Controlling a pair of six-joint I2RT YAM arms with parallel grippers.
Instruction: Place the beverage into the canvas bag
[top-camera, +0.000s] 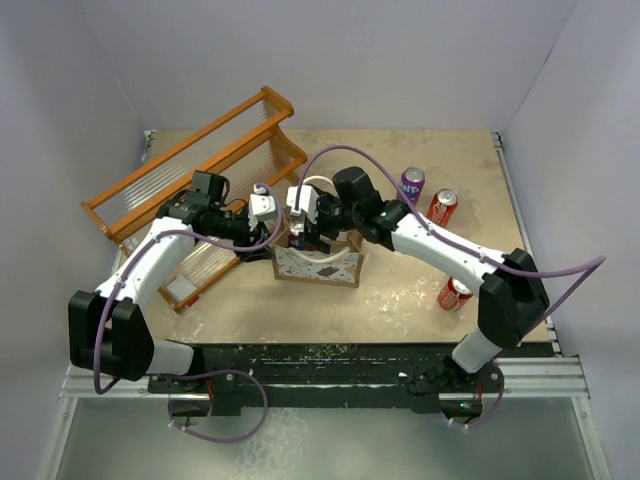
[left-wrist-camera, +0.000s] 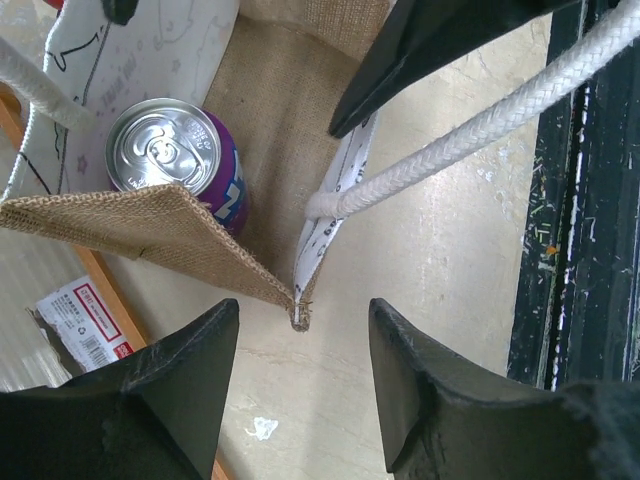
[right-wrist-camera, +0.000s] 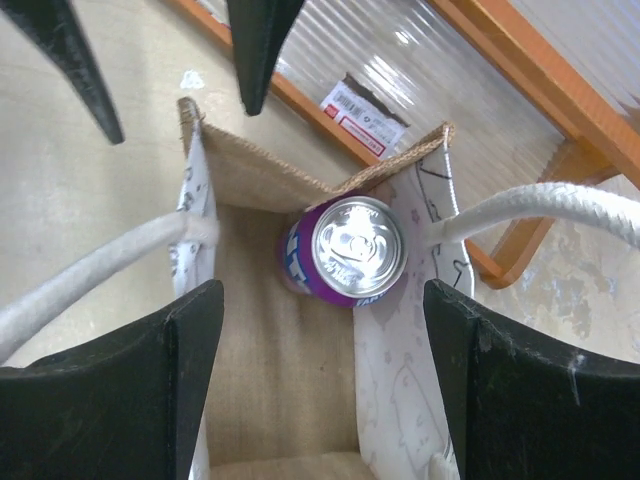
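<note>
The canvas bag (top-camera: 318, 266) stands open in the middle of the table, tan inside with a pale printed panel (right-wrist-camera: 420, 400). A purple beverage can (right-wrist-camera: 350, 250) stands upright inside it, in the corner toward the rack, and it also shows in the left wrist view (left-wrist-camera: 175, 160). My right gripper (right-wrist-camera: 322, 300) hangs open over the bag's mouth, above the bag's floor beside the can, and touches nothing. My left gripper (left-wrist-camera: 303, 320) is open just outside the bag's near-left corner (left-wrist-camera: 297, 310), holding nothing. White rope handles (left-wrist-camera: 470, 135) arch over the bag.
An orange wooden rack (top-camera: 200, 180) with ribbed clear panels lies at the left, close behind the bag. A purple can (top-camera: 412, 183) and a red can (top-camera: 443, 207) stand at the back right, and another red can (top-camera: 455, 293) near the right arm. The table's dark front edge (left-wrist-camera: 580, 250) runs nearby.
</note>
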